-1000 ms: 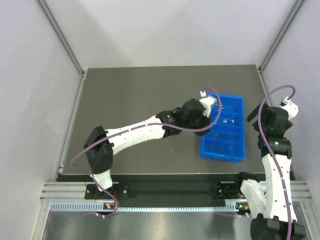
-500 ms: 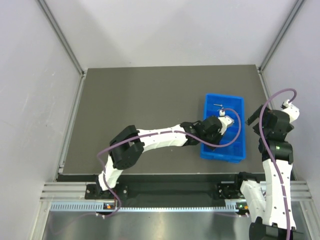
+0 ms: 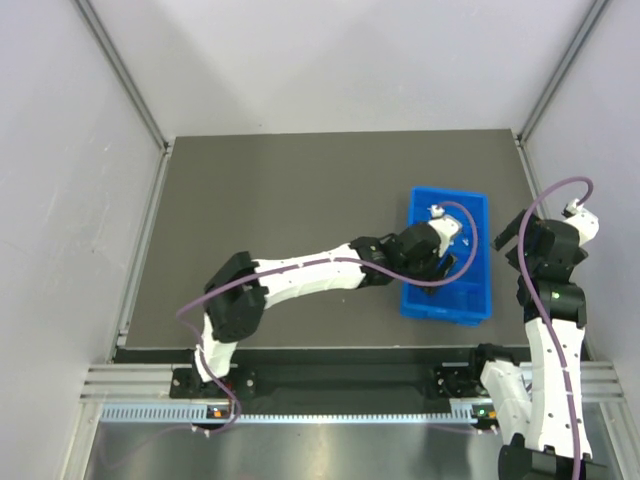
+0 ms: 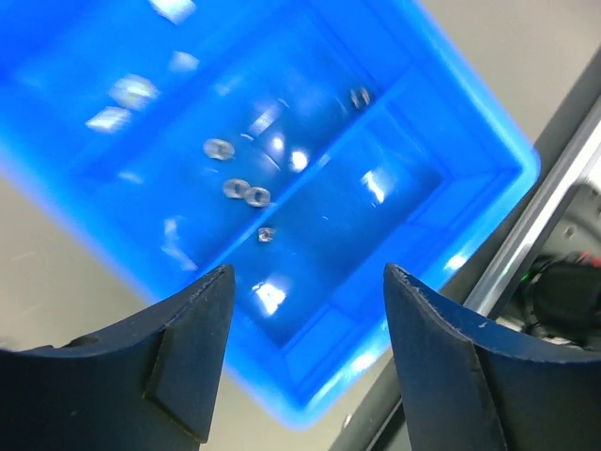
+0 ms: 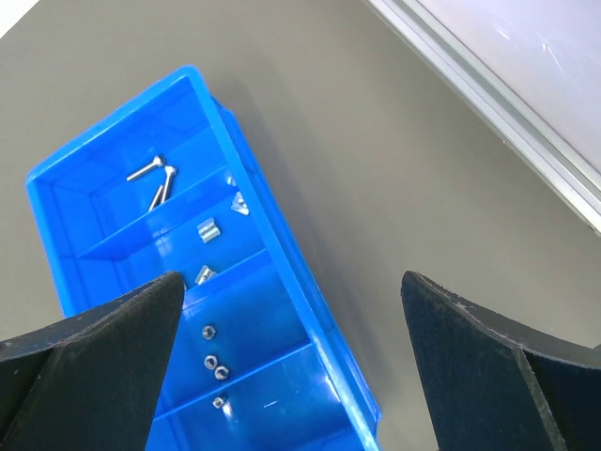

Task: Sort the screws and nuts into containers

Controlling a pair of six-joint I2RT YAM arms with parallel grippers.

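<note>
The blue containers tray (image 3: 446, 312) lies at the table's right. In the right wrist view, three screws (image 5: 155, 171) lie in its far compartment. Blocky metal bits (image 5: 207, 229) sit in the second one. Three nuts (image 5: 210, 362) rest in the third, and one nut (image 5: 218, 402) lies in the near one by the divider. My left gripper (image 4: 305, 348) hangs open over the tray's near end, nothing between its fingers; the nuts (image 4: 235, 188) show below it. My right gripper (image 5: 291, 282) is open and empty, beyond the tray's right wall.
The dark table (image 3: 280, 200) stretches left of the tray. Its metal frame rail (image 5: 488, 103) runs just right of the tray, and a grey wall stands beyond. The left arm (image 3: 300, 275) lies across the table's middle.
My left gripper swung from the tray's left wall to over its middle and near compartments, then opened. The right arm barely shifted.
</note>
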